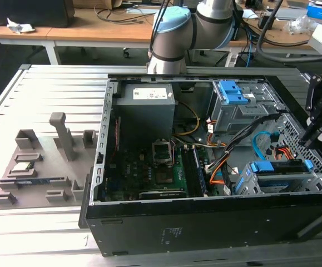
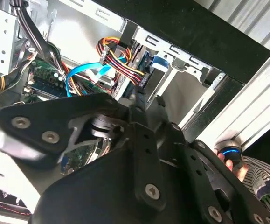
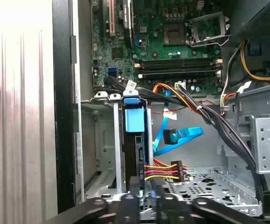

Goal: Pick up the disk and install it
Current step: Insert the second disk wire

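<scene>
gripper (image 1: 316, 130) at right edge of exterior view, above the case's (image 1: 205, 222) lower-right bay (image 1: 283, 178); jaws: cannot tell | disk (image 3: 135, 140) seated on edge in that bay, blue frame up; directly under the gripper, long axis running into the bay

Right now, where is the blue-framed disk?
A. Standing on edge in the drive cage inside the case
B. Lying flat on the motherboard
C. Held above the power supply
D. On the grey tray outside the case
A: in the first wrist view the disk stands on edge between the walls of the cage inside the case, with the gripper just over its near end.
</scene>
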Robot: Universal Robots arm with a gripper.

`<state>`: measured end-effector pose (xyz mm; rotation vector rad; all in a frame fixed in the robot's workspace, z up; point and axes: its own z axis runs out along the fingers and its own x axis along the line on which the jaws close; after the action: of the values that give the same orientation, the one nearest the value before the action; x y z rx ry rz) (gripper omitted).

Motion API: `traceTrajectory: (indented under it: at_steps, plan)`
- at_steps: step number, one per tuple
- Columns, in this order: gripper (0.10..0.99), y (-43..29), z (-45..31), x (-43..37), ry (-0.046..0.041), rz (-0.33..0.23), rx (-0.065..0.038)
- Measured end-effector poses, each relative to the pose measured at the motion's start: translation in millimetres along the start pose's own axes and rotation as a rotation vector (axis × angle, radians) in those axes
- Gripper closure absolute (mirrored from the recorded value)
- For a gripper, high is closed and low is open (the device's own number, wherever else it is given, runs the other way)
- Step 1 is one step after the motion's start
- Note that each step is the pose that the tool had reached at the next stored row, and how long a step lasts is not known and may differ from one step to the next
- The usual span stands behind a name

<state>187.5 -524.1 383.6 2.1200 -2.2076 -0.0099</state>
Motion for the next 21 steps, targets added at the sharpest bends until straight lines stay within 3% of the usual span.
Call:
traceTrajectory:
  at_steps: [1, 5, 6, 8, 9, 17, 21]
  plan:
    - [0.784, 0.0, 0.0, 0.0, 0.0, 0.0, 0.0]
    - [0.784, 0.6, -0.4, -3.2, 0.0005, 0.0, 0.0]
    - [0.784, 2.8, -0.1, -7.9, 0.0, -0.001, 0.0]
    - [0.784, 12.9, 0.2, -24.5, 0.0003, -0.004, 0.0]
    - [0.784, 17.7, 1.1, -26.9, 0.0002, -0.006, 0.0]
    - [0.784, 45.0, 5.7, -26.6, 0.0012, -0.018, 0.001]
    - [0.784, 48.7, 9.4, -25.4, 0.0028, -0.046, 0.002]
